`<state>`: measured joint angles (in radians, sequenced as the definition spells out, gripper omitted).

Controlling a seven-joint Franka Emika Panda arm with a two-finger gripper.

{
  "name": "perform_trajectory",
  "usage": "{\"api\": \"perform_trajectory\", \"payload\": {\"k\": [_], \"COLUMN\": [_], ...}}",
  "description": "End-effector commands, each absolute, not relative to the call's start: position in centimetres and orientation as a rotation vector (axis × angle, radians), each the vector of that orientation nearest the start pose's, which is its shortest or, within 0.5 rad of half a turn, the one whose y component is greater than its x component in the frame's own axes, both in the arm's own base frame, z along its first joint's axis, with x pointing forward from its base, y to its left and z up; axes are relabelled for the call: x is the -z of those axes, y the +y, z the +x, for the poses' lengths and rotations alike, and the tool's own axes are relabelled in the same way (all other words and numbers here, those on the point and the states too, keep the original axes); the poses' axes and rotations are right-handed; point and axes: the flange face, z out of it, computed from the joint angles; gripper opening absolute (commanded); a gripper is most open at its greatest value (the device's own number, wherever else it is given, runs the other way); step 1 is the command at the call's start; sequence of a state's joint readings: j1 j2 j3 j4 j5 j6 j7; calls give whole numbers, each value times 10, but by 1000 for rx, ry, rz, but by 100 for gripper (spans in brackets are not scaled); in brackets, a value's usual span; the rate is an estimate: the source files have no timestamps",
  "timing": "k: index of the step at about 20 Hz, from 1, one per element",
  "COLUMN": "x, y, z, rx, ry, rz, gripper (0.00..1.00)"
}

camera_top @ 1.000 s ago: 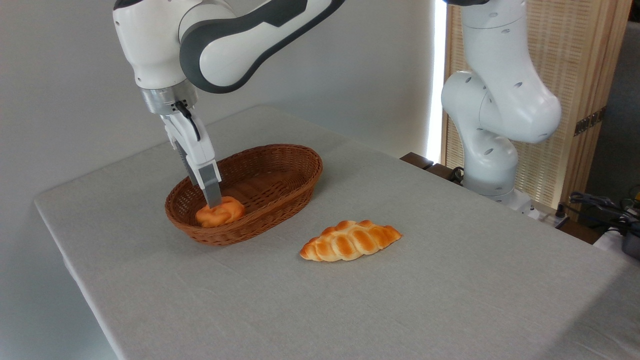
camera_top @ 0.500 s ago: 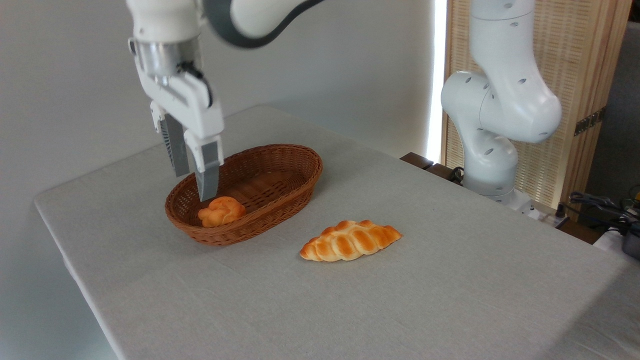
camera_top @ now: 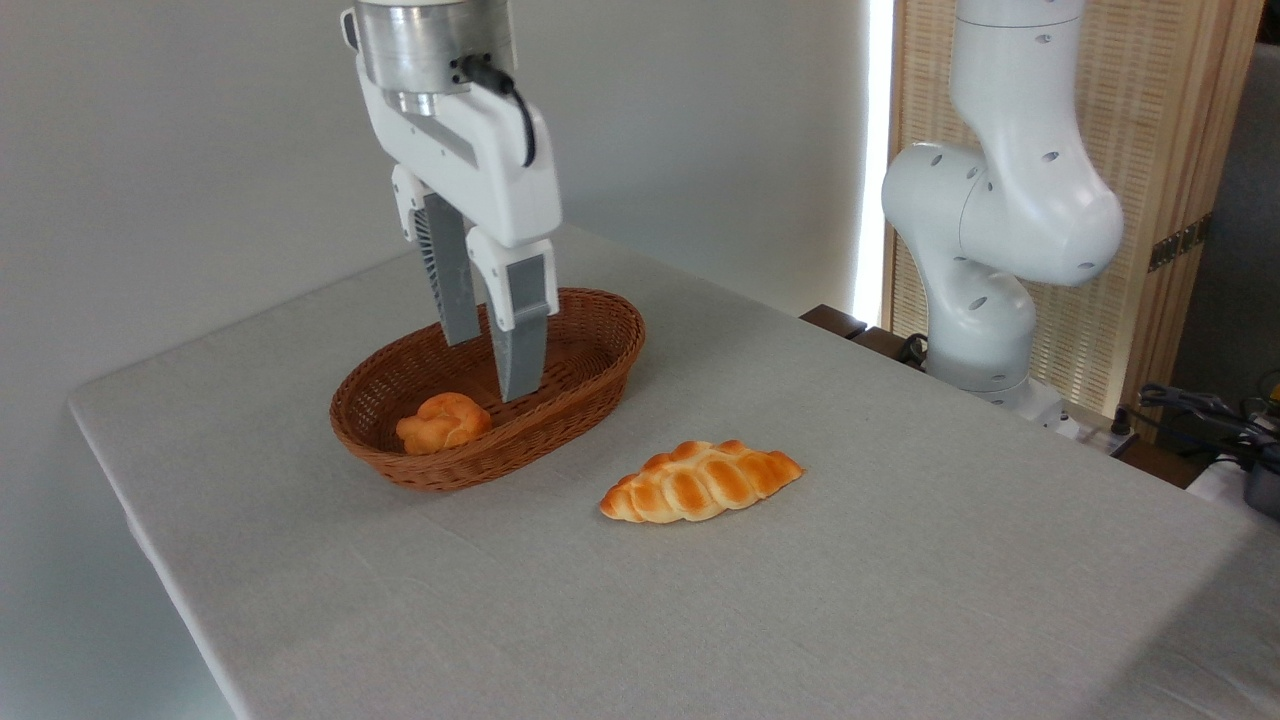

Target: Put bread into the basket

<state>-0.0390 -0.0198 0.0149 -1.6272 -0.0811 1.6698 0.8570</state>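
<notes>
With bun down:
gripper: spread, holding nothing, above basket
bun: inside basket, left end
loaf: on table, right of basket

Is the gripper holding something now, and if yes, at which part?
Nothing is held. The gripper is open and empty above the basket; the bread lies inside the basket, apart from the fingers.

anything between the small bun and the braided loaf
Only the basket's near wall, then bare tablecloth, in the camera view. The small bun sits inside the basket; the braided loaf lies outside.
</notes>
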Motion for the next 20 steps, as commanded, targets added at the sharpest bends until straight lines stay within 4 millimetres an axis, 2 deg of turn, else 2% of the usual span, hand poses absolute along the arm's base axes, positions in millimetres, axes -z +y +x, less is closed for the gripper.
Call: {"api": "perform_trajectory", "payload": {"k": [1, 7, 8, 11, 20], "x": [-624, -621, -620, -628, -627], "y": [-25, -29, -36, -31, -31], "z": [553, 550, 550, 554, 556], "rx": [88, 26, 19, 46, 9], "ry": [1381, 1322, 1331, 1318, 1253], "rz": [-2919, -2956, -2948, -2939, -2898], "gripper": [100, 100, 100, 100, 100]}}
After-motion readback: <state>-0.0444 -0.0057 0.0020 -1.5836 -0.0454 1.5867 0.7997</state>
